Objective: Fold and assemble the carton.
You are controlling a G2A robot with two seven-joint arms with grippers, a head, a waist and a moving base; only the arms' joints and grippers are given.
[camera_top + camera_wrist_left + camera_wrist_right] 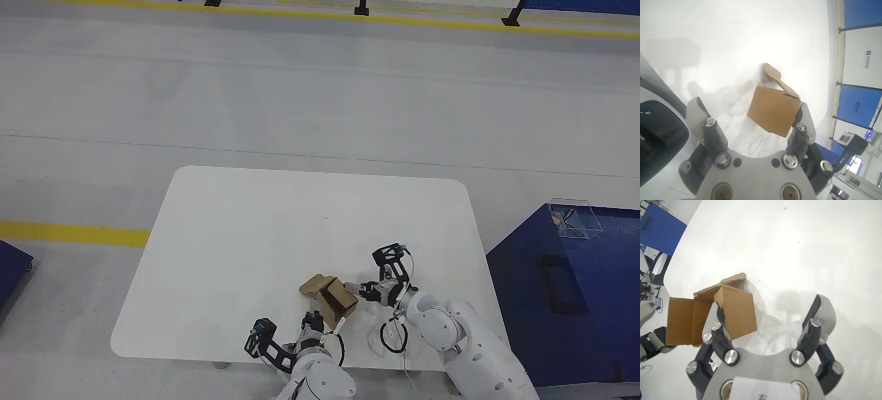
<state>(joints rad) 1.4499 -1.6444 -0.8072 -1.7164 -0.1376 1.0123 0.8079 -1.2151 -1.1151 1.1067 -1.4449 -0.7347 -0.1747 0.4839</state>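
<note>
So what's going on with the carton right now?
Both arms are at the carton, near the edge of the table closest to the robot. The left gripper is open with the carton between its fingers, one finger at a side wall. The right gripper is open too, one finger against another wall, the other well clear. Neither is clamped on it. The carton has a box shape, but flaps at one end stand open, so assembly isn't finished.

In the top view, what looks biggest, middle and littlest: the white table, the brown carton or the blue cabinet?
Biggest: white table.
Middle: blue cabinet, though the picture edge cuts it off.
Littlest: carton.
</note>
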